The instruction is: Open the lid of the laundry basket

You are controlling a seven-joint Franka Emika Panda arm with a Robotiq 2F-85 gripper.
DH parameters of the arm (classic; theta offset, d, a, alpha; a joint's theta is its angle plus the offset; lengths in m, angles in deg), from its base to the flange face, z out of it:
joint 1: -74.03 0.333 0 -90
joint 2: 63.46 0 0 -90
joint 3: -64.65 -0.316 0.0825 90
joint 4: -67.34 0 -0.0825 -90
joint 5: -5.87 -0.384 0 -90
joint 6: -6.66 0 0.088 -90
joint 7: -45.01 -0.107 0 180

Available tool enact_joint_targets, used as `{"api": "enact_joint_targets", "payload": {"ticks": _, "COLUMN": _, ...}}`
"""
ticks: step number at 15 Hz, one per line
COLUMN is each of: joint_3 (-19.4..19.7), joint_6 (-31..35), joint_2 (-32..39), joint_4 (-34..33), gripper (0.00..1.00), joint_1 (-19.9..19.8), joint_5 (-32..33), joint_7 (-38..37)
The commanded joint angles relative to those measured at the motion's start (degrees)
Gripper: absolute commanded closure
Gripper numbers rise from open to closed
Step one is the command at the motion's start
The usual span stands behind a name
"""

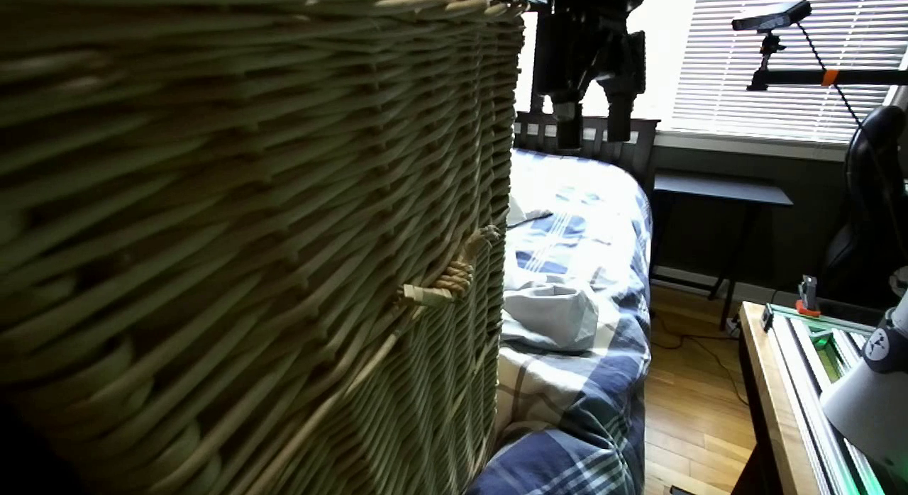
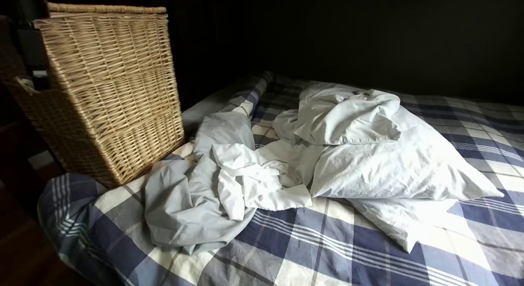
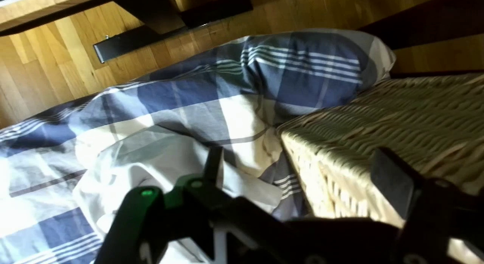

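The laundry basket [image 1: 284, 218] is a very large tan wicker basket. It fills the left of an exterior view and stands at the upper left of an exterior view [image 2: 118, 81]. It also shows at the right of the wrist view [image 3: 378, 124]. The lid [image 2: 106, 8] shows as a braided band along the basket's top and looks closed. A wicker toggle [image 1: 443, 282] sticks out from the wall. My gripper [image 1: 594, 130] points down, open, beside the basket's upper corner. In the wrist view its fingers [image 3: 302, 169] are wide apart with nothing held; whether one touches the wicker is unclear.
The basket stands on a bed with a plaid cover [image 2: 327, 237]. Grey and white cloths [image 2: 196, 208] and a white pillow [image 2: 393, 167] lie beside it. A wooden workbench [image 1: 780, 403] and a camera on an arm [image 1: 772, 16] are at the right.
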Motion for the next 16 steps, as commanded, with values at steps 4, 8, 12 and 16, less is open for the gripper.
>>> {"api": "enact_joint_targets", "payload": {"ticks": 4, "joint_3": 3.81, "joint_6": 6.31, "joint_2": -7.74, "joint_4": 5.62, "gripper": 0.00, "joint_1": -5.28, "joint_5": 0.70, "joint_7": -1.08}}
{"api": "enact_joint_targets", "payload": {"ticks": 8, "joint_3": 4.78, "joint_6": 8.64, "joint_2": -5.26, "joint_4": 0.61, "gripper": 0.00, "joint_1": -6.66, "joint_5": -1.19, "joint_7": -2.54}}
{"api": "enact_joint_targets", "payload": {"ticks": 12, "joint_3": 4.74, "joint_6": 8.49, "joint_2": -3.80, "joint_4": -3.85, "gripper": 0.00, "joint_1": -5.66, "joint_5": -5.33, "joint_7": -2.80}}
{"api": "enact_joint_targets", "payload": {"ticks": 16, "joint_3": 5.18, "joint_6": 8.77, "joint_2": -3.12, "joint_4": -6.67, "gripper": 0.00, "joint_1": -4.16, "joint_5": -10.26, "joint_7": -1.25}}
